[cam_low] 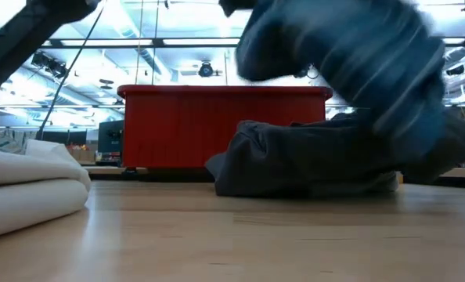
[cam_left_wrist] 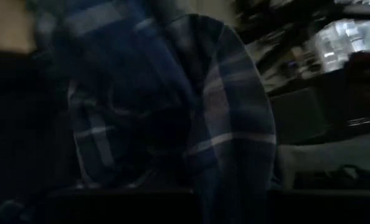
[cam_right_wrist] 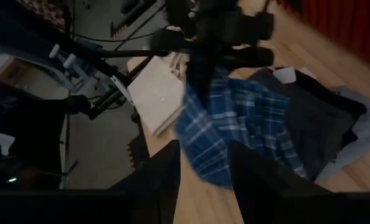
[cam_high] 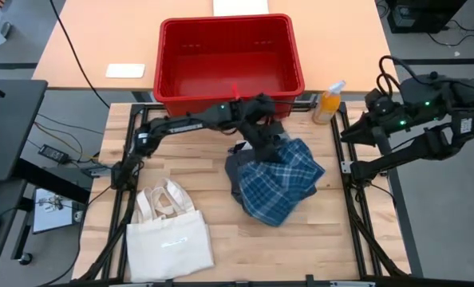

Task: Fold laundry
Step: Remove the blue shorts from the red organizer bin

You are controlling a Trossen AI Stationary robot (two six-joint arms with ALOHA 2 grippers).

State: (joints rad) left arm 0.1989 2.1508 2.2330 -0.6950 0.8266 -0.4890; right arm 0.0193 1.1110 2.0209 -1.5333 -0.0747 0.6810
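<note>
Barely started: laundry heap (cam_high: 273, 179) sits unfolded at frame centre on the table (cam_high: 221, 199), left pincer (cam_high: 262, 137) clamped on the plaid piece (cam_high: 281, 187), lifting it; right pincer (cam_right_wrist: 203, 180) apart (parked far right)

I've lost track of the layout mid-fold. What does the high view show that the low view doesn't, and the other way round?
Only the high view shows the left gripper down on the plaid piece, the right arm parked off the table's right edge, the bottle by the basket, and the tote's handles. Only the low view shows the plaid piece lifted above the dark pile, plus the room behind. Both show the basket, tote, pile and table.
</note>
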